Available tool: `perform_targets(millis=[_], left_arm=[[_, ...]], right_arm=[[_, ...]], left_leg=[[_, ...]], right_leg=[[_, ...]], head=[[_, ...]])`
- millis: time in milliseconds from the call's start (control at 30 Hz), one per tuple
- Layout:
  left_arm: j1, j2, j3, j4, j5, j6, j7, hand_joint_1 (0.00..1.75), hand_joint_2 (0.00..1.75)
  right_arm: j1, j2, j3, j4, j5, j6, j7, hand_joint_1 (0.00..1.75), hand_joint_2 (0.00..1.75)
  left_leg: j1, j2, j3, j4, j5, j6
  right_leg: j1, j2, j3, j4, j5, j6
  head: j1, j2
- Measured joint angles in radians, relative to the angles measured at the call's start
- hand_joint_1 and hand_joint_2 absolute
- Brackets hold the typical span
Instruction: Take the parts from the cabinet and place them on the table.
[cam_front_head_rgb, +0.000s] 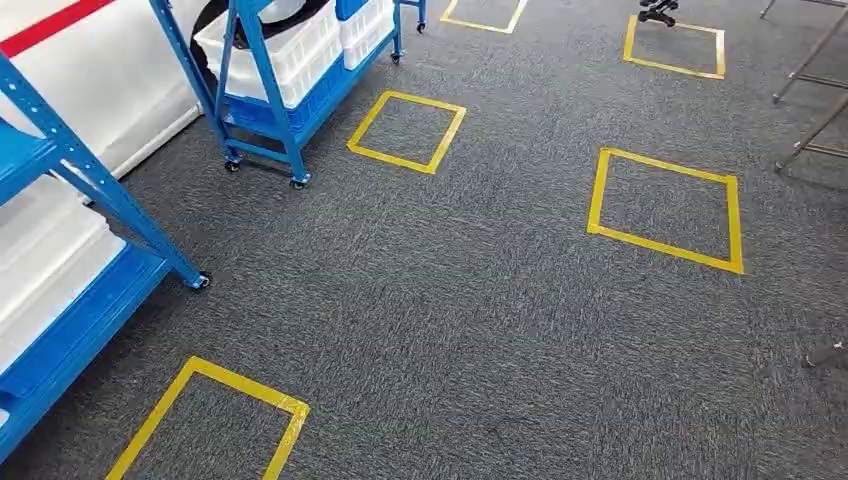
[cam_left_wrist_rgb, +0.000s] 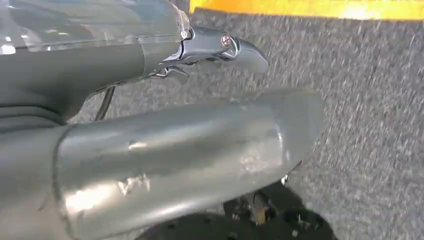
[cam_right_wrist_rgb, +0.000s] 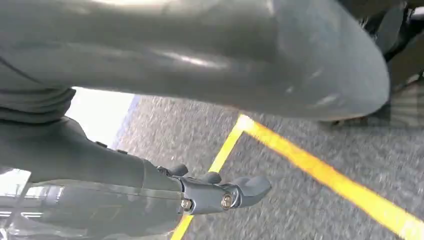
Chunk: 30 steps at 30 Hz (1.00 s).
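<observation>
Two blue shelving carts (cam_front_head_rgb: 262, 75), white bins (cam_front_head_rgb: 285, 50), no legible writing

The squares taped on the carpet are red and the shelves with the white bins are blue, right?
Not quite. The taped squares on the grey carpet are yellow, not red; the head view shows several of them. The shelves holding the white bins are blue, as you said.

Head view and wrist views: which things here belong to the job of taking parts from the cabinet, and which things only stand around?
Belong to the job:
- blue rack with white bins
- wheeled blue rack with white bins
- left hand, holding nothing
- right hand, holding nothing

Only standing around:
- yellow tape squares on the grey carpet
- metal frame legs
</observation>
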Motion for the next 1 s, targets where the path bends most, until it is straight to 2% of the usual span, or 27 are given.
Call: perform_targets(millis=[33,67,133,167,200,233,267,300,333,367,467,500,533,567,600,633,667,700,733,767,800,833,867,933,967,1000], left_arm=[[0.0,0.0,0.0,0.0,0.0,0.002,0.0,0.0,0.0],[-0.003,0.0,0.0,0.0,-0.001,0.002,0.0,0.0,0.0],[-0.007,0.0,0.0,0.0,-0.005,0.003,0.0,0.0,0.0],[-0.006,0.001,0.0,0.0,-0.005,0.004,0.0,0.0,0.0],[-0.005,0.003,0.0,0.0,-0.005,0.005,0.0,0.0,0.0],[-0.003,0.004,0.0,0.0,-0.005,0.005,0.0,0.0,0.0],[-0.003,0.006,0.0,0.0,-0.005,0.006,0.0,0.0,0.0],[-0.004,0.008,0.0,0.0,-0.005,0.007,0.0,0.0,0.0],[-0.008,0.009,0.0,0.0,-0.006,0.007,0.0,0.0,0.0],[-0.009,0.01,0.0,0.0,-0.006,0.007,0.0,0.0,0.0],[-0.002,0.013,0.0,0.0,-0.006,0.004,0.001,0.0,0.0],[-0.001,0.013,0.001,0.0,-0.005,0.002,0.002,0.0,0.0],[-0.002,0.013,0.001,0.0,-0.005,0.002,0.003,0.0,0.0],[-0.005,0.013,0.001,0.0,-0.005,0.002,0.004,0.0,0.0],[-0.008,0.013,0.001,0.0,-0.005,0.002,0.004,0.0,0.0],[-0.009,0.013,0.001,0.0,-0.005,0.002,0.004,0.0,0.0],[-0.008,0.013,0.001,0.0,-0.005,0.002,0.004,0.0,0.0],[-0.008,0.014,0.002,0.0,-0.005,0.002,0.004,0.0,0.0],[-0.006,0.014,0.002,0.0,-0.005,0.002,0.004,0.0,0.0],[-0.006,0.014,0.002,0.0,-0.005,0.002,0.004,0.0,0.0],[-0.007,0.014,0.002,0.0,-0.005,0.002,0.004,0.0,0.0],[-0.007,0.014,0.002,0.0,-0.005,0.002,0.004,0.0,0.0],[-0.011,0.014,0.002,0.0,-0.005,0.002,0.004,0.0,0.0],[-0.006,0.014,0.002,0.0,-0.005,0.002,0.004,0.0,0.0],[-0.003,0.014,0.002,0.0,-0.005,0.002,0.004,0.0,0.0],[-0.001,0.014,0.002,0.0,-0.004,0.002,0.004,0.0,0.0]], right_arm=[[0.002,0.0,-0.002,0.0,0.001,0.001,-0.001,0.0,0.0],[0.004,-0.001,-0.003,0.0,0.001,0.001,-0.001,0.0,0.0],[0.009,-0.006,-0.005,0.0,0.001,0.001,-0.001,0.0,0.0],[0.008,-0.013,-0.007,0.0,0.001,0.003,-0.001,0.0,0.0],[0.008,-0.018,-0.008,0.002,0.001,0.004,-0.001,0.0,0.0],[0.006,-0.022,-0.008,0.003,0.001,0.005,-0.001,0.0,0.0],[0.004,-0.024,-0.008,0.004,0.001,0.005,-0.002,0.0,0.0],[0.003,-0.026,-0.009,0.004,0.001,0.005,-0.002,0.0,0.0],[0.003,-0.026,-0.009,0.005,0.001,0.004,-0.002,0.0,0.0],[0.003,-0.026,-0.01,0.006,0.001,0.004,-0.002,0.0,0.0],[-0.007,-0.026,-0.01,0.006,0.001,0.003,-0.002,0.0,0.0],[-0.009,-0.026,-0.01,0.006,0.002,0.003,-0.002,0.0,0.0],[-0.007,-0.025,-0.01,0.006,0.002,0.003,-0.001,0.0,0.0],[-0.006,-0.021,-0.01,0.007,0.003,0.003,-0.001,0.0,0.0],[-0.003,-0.016,-0.01,0.008,0.003,0.002,-0.001,0.0,0.0],[-0.001,-0.01,-0.011,0.008,0.004,0.0,0.0,0.0,0.0],[0.0,-0.008,-0.011,0.008,0.004,0.0,0.0,0.0,0.0],[0.001,-0.005,-0.011,0.008,0.005,0.0,0.0,0.0,0.0],[0.001,-0.004,-0.011,0.008,0.005,0.0,0.0,0.0,0.0],[0.001,-0.004,-0.011,0.008,0.005,0.0,0.0,0.0,0.0],[0.001,-0.005,-0.011,0.008,0.005,0.0,0.0,0.0,0.0],[0.005,-0.005,-0.011,0.008,0.005,0.0,0.0,0.0,0.0],[0.005,-0.004,-0.011,0.008,0.005,0.0,0.0,0.0,0.0],[0.001,-0.004,-0.012,0.008,0.005,0.0,0.0,0.0,0.0],[-0.001,-0.005,-0.011,0.008,0.005,0.0,0.0,0.0,0.0],[-0.003,-0.005,-0.011,0.008,0.005,0.0,0.0,0.0,0.0]], left_leg=[[-0.008,0.058,-0.015,0.03,-0.026,-0.001],[-0.008,0.083,-0.048,0.096,-0.069,-0.002],[-0.007,0.098,-0.116,0.248,-0.137,-0.006],[-0.007,0.1,-0.126,0.277,-0.141,-0.008],[-0.007,0.103,-0.114,0.263,-0.125,-0.01],[-0.007,0.107,-0.084,0.212,-0.095,-0.01],[-0.007,0.117,-0.035,0.127,-0.057,-0.009],[-0.008,0.142,0.016,0.043,-0.026,-0.006],[-0.014,0.199,0.042,-0.016,-0.033,0.003],[-0.017,0.181,0.045,-0.016,-0.025,0.012],[-0.02,0.153,0.036,-0.018,-0.022,0.022],[-0.01,0.142,0.047,-0.03,-0.012,0.034],[-0.01,0.134,0.047,-0.033,-0.01,0.036],[-0.01,0.124,0.043,-0.033,-0.006,0.043],[-0.01,0.114,0.04,-0.033,-0.004,0.044],[-0.011,0.102,0.037,-0.032,-0.004,0.045],[-0.01,0.088,0.036,-0.032,-0.003,0.044],[-0.01,0.073,0.037,-0.032,-0.002,0.043],[-0.009,0.06,0.039,-0.031,-0.002,0.042],[-0.009,0.045,0.04,-0.029,-0.002,0.038],[-0.007,0.031,0.04,-0.027,-0.003,0.034],[-0.006,0.022,0.035,-0.025,-0.003,0.028],[-0.012,0.011,0.027,-0.014,-0.005,0.018],[-0.004,-0.01,0.02,-0.022,0.003,0.003],[-0.002,-0.022,0.017,-0.027,0.007,-0.006],[-0.001,-0.026,0.015,-0.023,0.005,-0.013]], right_leg=[[0.002,-0.007,0.003,-0.008,0.002,-0.004],[0.005,-0.024,0.002,-0.008,0.002,-0.008],[0.01,-0.058,0.0,-0.006,0.0,-0.012],[0.01,-0.073,0.0,-0.006,-0.001,-0.014],[0.01,-0.086,0.0,-0.005,-0.003,-0.013],[0.01,-0.098,0.0,-0.004,-0.004,-0.013],[0.01,-0.11,0.001,-0.002,-0.006,-0.01],[0.01,-0.121,0.005,0.001,-0.009,-0.007],[0.016,-0.133,0.005,0.006,-0.015,0.0],[0.019,-0.142,0.006,0.01,-0.019,0.005],[0.018,-0.166,0.013,0.007,-0.02,0.015],[0.014,-0.156,0.014,0.013,-0.028,0.024],[0.009,-0.095,0.006,0.04,-0.05,0.03],[0.006,-0.06,-0.023,0.101,-0.093,0.032],[0.003,-0.043,-0.06,0.179,-0.133,0.034],[0.001,-0.037,-0.097,0.255,-0.164,0.036],[-0.001,-0.035,-0.124,0.305,-0.172,0.037],[-0.004,-0.034,-0.127,0.306,-0.154,0.039],[-0.008,-0.033,-0.111,0.263,-0.115,0.04],[-0.012,-0.028,-0.077,0.186,-0.064,0.04],[-0.016,-0.009,-0.04,0.102,-0.019,0.039],[-0.023,0.047,-0.018,0.04,-0.005,0.039],[-0.018,0.057,-0.015,0.023,-0.01,0.037],[-0.01,0.036,-0.018,0.031,-0.009,0.031],[-0.007,0.025,-0.017,0.029,-0.007,0.023],[-0.017,0.01,-0.014,0.015,0.001,0.011]], head=[[0.0,0.0],[0.0,0.0],[0.0,0.0],[0.0,0.0],[0.0,0.0],[0.0,0.0],[0.0,0.0],[0.0,0.0],[0.0,0.0],[0.0,0.0],[0.0,0.0],[0.0,0.0],[0.0,0.0],[0.0,0.0],[0.0,0.0],[0.0,0.0],[0.0,0.0],[0.0,0.0],[0.0,0.0],[0.0,0.0],[0.0,0.0],[0.0,0.0],[0.0,0.0],[0.0,0.0],[0.0,0.0],[0.0,0.0]])
